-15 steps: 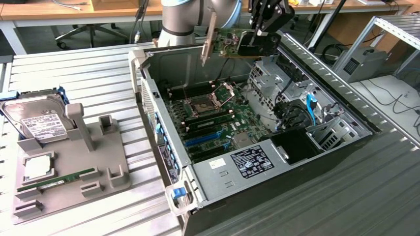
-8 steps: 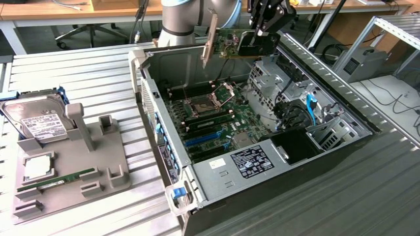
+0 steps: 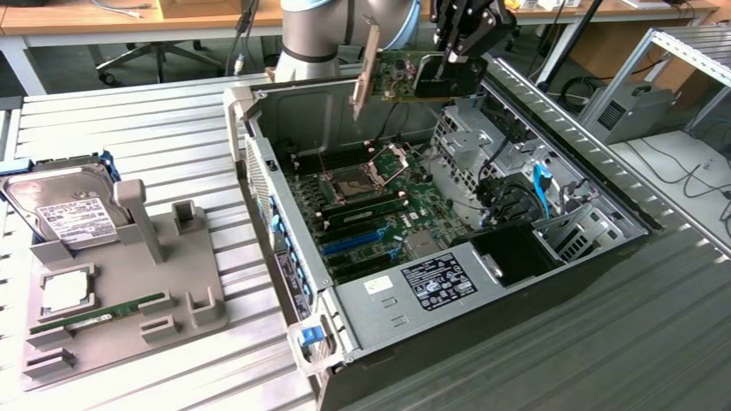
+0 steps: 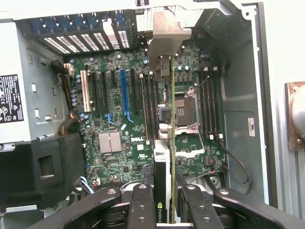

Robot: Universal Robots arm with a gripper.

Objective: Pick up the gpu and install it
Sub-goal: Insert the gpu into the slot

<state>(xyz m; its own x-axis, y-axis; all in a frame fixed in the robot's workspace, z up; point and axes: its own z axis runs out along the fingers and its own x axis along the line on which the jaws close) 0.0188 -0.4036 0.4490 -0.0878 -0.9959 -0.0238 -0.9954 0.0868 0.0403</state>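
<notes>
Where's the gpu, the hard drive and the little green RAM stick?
gpu (image 3: 400,73): exterior view, on its green board.
hard drive (image 3: 74,217): exterior view, on its white label.
RAM stick (image 3: 98,314): exterior view, on its middle.

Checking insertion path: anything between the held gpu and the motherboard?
Nothing visible: the gpu hangs above the open case, with bare air down to the motherboard, per the exterior view.

"DELL" in white on mobo, Nvidia logo on gpu edge, PSU sticker print too small to read
</notes>
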